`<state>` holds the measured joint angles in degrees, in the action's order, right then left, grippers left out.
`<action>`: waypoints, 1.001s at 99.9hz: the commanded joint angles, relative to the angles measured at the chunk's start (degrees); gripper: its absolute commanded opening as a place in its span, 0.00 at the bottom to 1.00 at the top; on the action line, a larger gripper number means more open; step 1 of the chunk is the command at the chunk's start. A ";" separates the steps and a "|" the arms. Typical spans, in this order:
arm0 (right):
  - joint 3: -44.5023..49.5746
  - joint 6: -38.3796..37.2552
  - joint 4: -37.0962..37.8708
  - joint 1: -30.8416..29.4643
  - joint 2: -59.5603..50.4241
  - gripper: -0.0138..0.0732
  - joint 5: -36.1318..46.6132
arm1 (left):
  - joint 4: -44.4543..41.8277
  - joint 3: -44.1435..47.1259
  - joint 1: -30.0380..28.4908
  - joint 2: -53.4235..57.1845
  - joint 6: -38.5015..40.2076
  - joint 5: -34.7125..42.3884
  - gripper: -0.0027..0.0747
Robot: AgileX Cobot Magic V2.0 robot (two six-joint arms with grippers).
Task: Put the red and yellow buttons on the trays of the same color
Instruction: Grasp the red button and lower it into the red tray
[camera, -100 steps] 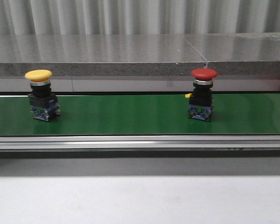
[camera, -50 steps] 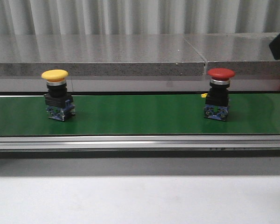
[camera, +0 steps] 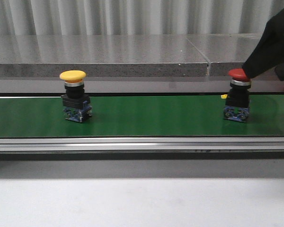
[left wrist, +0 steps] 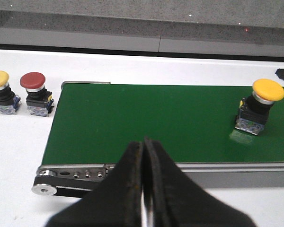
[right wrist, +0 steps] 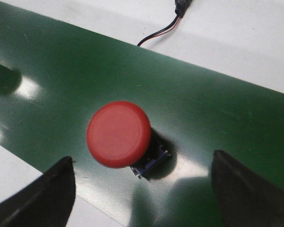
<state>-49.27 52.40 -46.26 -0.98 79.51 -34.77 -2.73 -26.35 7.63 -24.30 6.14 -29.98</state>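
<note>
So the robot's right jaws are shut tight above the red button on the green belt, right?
Not quite. The right wrist view shows the right gripper with its jaws wide open, one either side of the red button, which does stand on the green belt.

Matte black right claw (right wrist: 142,189) with broad tapered fingers, left claw (left wrist: 144,189) black, scuffed along finger edges

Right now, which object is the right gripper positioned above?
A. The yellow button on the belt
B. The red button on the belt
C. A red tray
B: in the right wrist view the open right gripper straddles the red button on the green belt.
</note>
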 commanded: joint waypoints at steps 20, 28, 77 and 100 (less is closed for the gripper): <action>-2.67 1.37 -1.04 3.08 3.33 0.83 6.34 | 0.39 -1.54 0.44 -0.25 -0.08 3.77 0.01; -2.67 1.37 -0.99 3.36 4.06 0.77 7.73 | 0.39 -1.54 0.44 -0.25 -0.08 3.77 0.01; -5.33 -3.26 -0.99 -2.64 1.50 0.43 6.59 | 0.39 -1.54 0.44 -0.25 -0.08 3.77 0.01; -12.94 -9.49 -0.99 -14.20 0.98 0.43 4.81 | 0.39 -1.54 0.44 -0.25 -0.08 3.77 0.01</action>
<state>-58.09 45.57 -46.16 -10.97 82.87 -30.11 -2.73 -26.35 7.63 -24.30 6.14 -29.98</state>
